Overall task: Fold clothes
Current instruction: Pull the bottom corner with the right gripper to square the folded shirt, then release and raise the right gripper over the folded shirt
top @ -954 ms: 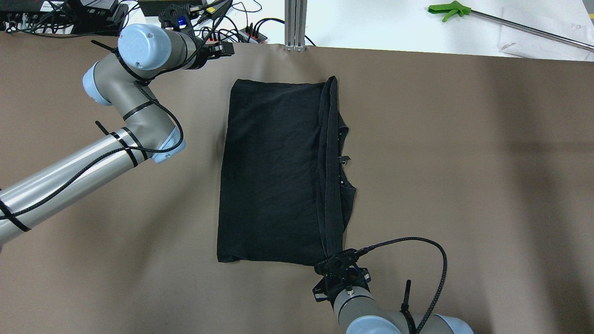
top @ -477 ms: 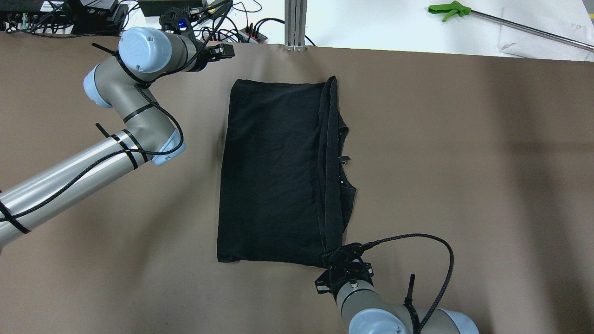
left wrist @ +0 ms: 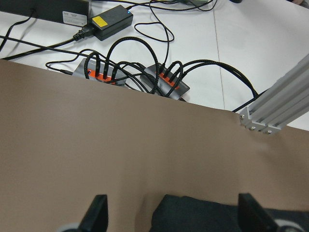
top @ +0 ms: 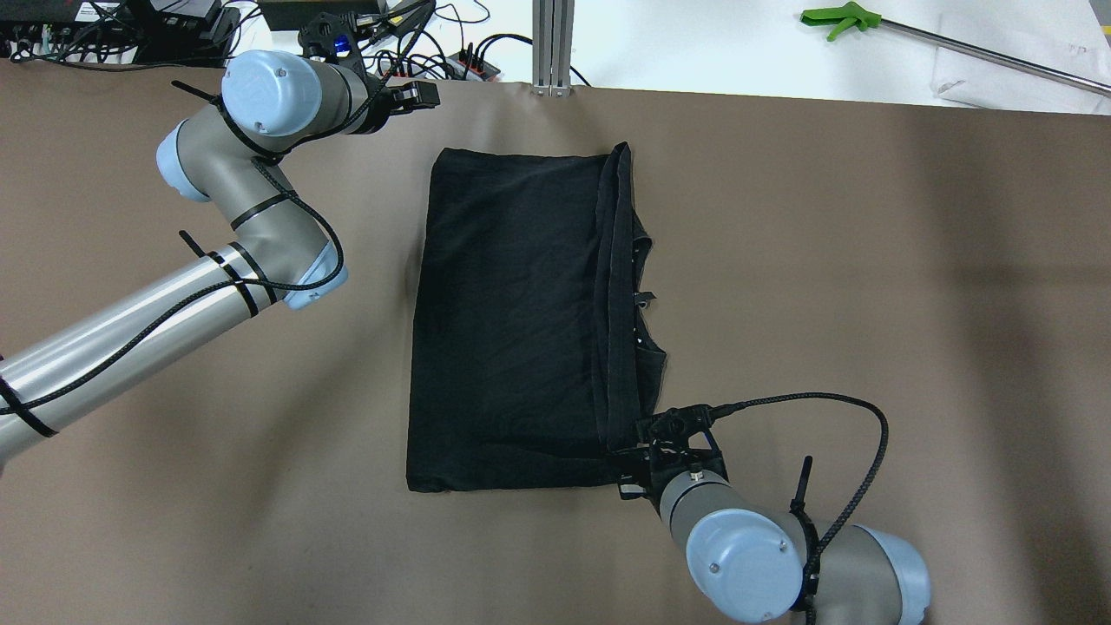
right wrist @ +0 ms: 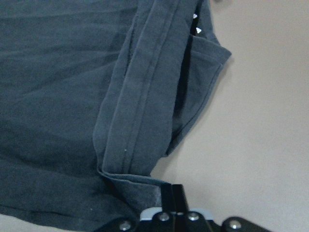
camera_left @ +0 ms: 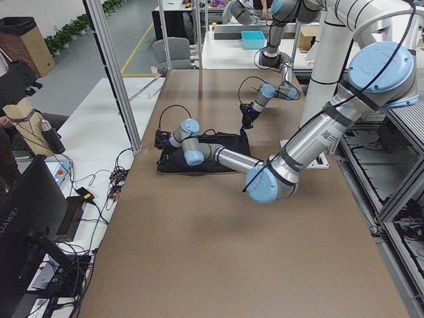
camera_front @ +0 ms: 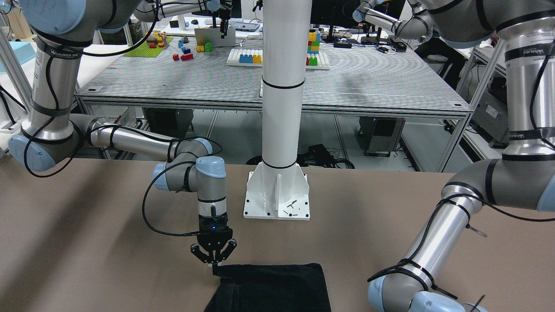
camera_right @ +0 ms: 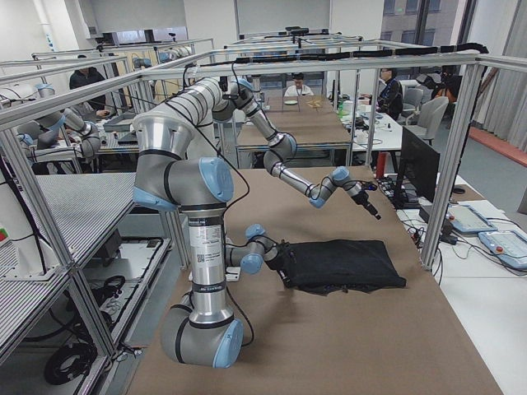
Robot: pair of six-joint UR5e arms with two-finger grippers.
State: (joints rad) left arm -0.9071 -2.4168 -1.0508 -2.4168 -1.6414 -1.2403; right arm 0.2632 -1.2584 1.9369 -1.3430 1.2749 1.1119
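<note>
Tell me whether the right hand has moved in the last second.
Yes. In the overhead view the right hand has gone forward, toward the metal post at the far edge, and slightly to the right.

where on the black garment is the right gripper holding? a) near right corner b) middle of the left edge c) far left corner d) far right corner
a: the right gripper is shut on the black garment at its right corner nearest the robot.

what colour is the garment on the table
Plain black garment, no pattern; the overhead exterior view shows it best.
</note>
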